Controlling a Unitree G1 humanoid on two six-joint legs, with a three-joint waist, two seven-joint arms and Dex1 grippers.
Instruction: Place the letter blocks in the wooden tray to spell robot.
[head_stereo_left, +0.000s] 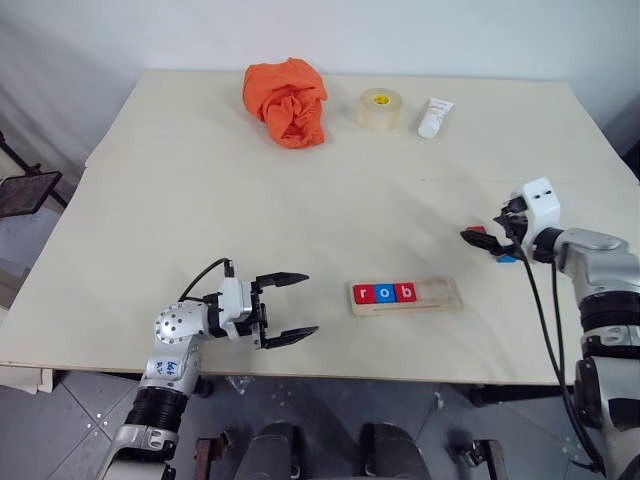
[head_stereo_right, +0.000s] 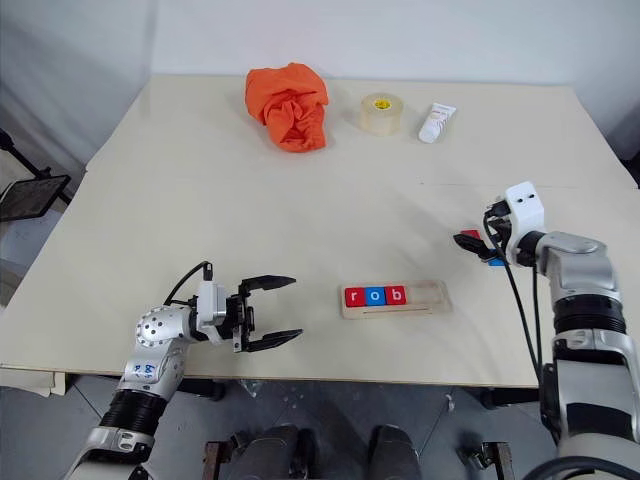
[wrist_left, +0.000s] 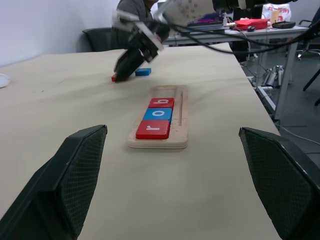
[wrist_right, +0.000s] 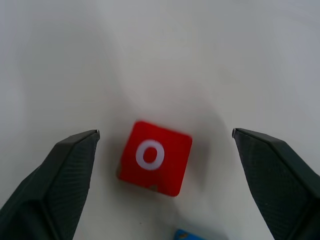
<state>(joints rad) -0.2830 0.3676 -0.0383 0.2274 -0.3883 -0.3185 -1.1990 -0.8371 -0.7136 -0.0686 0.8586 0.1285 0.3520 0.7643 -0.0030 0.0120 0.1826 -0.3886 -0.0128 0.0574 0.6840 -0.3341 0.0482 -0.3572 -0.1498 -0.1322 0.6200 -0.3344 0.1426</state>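
The wooden tray (head_stereo_left: 440, 295) lies near the table's front edge. Its left half holds three letter blocks: a red r (head_stereo_left: 364, 294), a blue o (head_stereo_left: 385, 293) and a red b (head_stereo_left: 405, 292). My left gripper (head_stereo_left: 309, 304) hovers open and empty to the tray's left, pointing at it. At the right side of the table, my right gripper (wrist_right: 165, 132) is open above a loose red o block (wrist_right: 155, 157), which lies between the fingers' lines without touching them. A blue block (head_stereo_left: 508, 259) lies just beside it, its letter hidden.
An orange crumpled cloth (head_stereo_left: 286, 100), a tape roll (head_stereo_left: 380, 108) and a white tube (head_stereo_left: 435, 117) lie along the far side of the table (head_stereo_left: 200, 200). Black cables hang from my right wrist.
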